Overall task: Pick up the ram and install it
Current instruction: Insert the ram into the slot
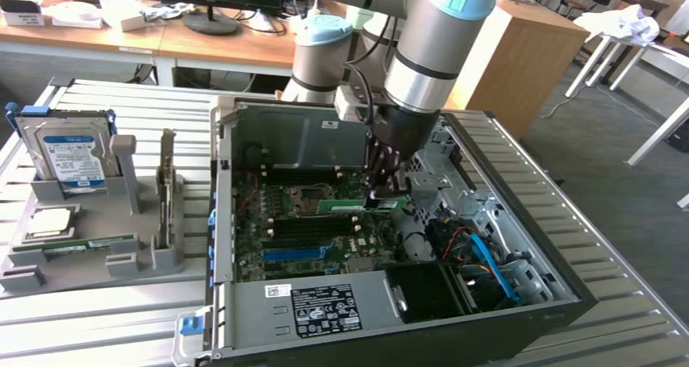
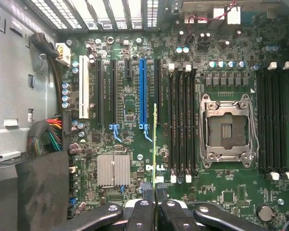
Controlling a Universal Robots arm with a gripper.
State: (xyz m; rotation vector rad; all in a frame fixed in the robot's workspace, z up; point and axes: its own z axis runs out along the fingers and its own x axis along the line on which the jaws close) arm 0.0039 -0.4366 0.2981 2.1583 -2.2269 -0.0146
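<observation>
The arm reaches down into the open computer case (image 1: 312, 133), which lies on the slatted metal counter (image 1: 108, 319). The end effector (image 1: 379, 191) is closed almost fully, and its two fingers pinch the ram (image 1: 356, 206) near its middle. The thin green stick is held edge-down over the motherboard (image 2: 231, 192), near the middle of the case. In the wrist view the ram is seen edge-on as a narrow green line. It runs parallel to the black memory slots (image 2: 183, 125) and is between them and the long blue slot (image 2: 143, 91). I cannot tell if its lower edge touches a slot. The empty processor socket (image 2: 226, 132) is on the other side of these memory slots. On the exterior view's left, well apart from the case, a grey holder (image 1: 64, 266) stands on the counter. It carries a silver hard drive (image 1: 73, 157) that stands upright at its far end.
</observation>
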